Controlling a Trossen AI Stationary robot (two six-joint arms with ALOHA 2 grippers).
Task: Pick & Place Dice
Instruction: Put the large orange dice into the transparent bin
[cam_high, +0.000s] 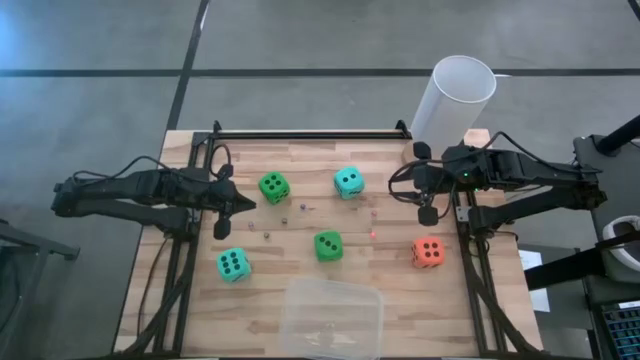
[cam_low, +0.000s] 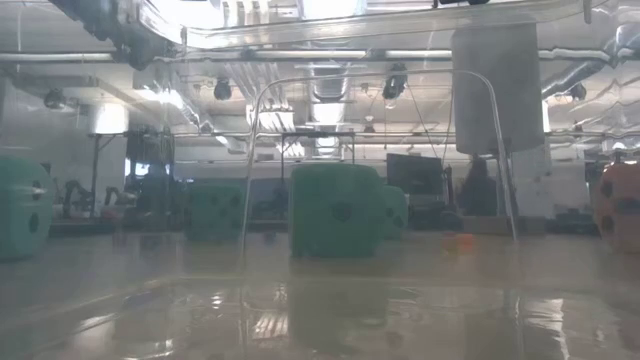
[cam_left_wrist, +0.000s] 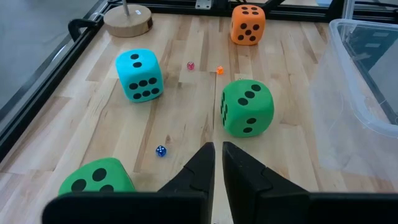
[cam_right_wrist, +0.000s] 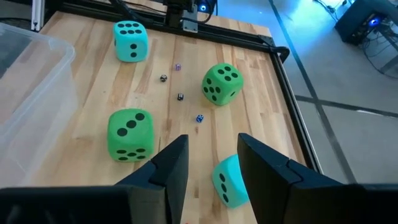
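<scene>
Five large dice sit flat on the wooden table (cam_high: 300, 160): a green die (cam_high: 274, 186) and a teal die (cam_high: 348, 182) toward the far side, a green die (cam_high: 328, 245) in the middle, a teal die (cam_high: 232, 264) near left and an orange die (cam_high: 428, 252) near right. My left gripper (cam_left_wrist: 218, 152) hangs shut above the table's left side (cam_high: 243, 203), close to the far green die (cam_left_wrist: 96, 177). My right gripper (cam_right_wrist: 211, 152) hangs open and empty above the right side (cam_high: 418, 190), with the far teal die (cam_right_wrist: 229, 180) on the table below it.
A clear plastic container (cam_high: 330, 315) stands at the near edge, in the middle. A white cylinder (cam_high: 452, 95) rises on a round wooden base (cam_left_wrist: 127, 20) at the far right corner. Several tiny dice (cam_left_wrist: 160, 151) lie scattered between the large ones. A black frame (cam_high: 300, 133) rims the table.
</scene>
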